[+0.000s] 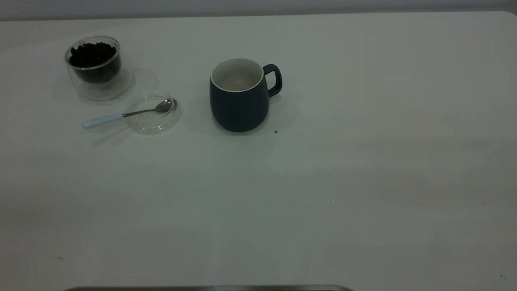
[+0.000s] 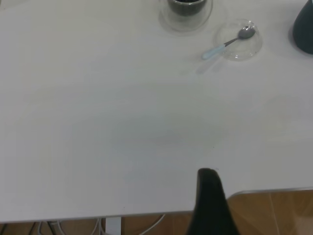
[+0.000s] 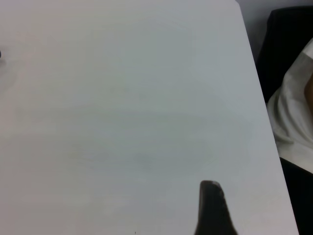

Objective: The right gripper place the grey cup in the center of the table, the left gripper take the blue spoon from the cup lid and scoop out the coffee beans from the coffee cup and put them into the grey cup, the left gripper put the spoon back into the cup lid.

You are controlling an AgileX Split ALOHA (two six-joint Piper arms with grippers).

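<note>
The grey cup point(image 1: 239, 97) stands upright near the middle of the table point(image 1: 323, 182), handle to the right, its white inside bare. The coffee cup point(image 1: 93, 66) stands at the far left, filled with coffee beans point(image 1: 92, 54). The cup lid point(image 1: 151, 123) lies flat between them. The blue spoon point(image 1: 125, 115) rests with its bowl in the lid and its handle out to the left. The left wrist view shows the spoon point(image 2: 227, 43), lid point(image 2: 242, 49) and coffee cup point(image 2: 186, 12) far off. My left gripper point(image 2: 209, 196) and right gripper point(image 3: 211, 205) show only as dark tips, well away from the objects.
A small dark speck point(image 1: 276, 131) lies by the mug's base. The table's near edge, wooden floor point(image 2: 274, 210) and cables show in the left wrist view. In the right wrist view, dark and white cloth point(image 3: 293, 117) lies beyond the table's side edge.
</note>
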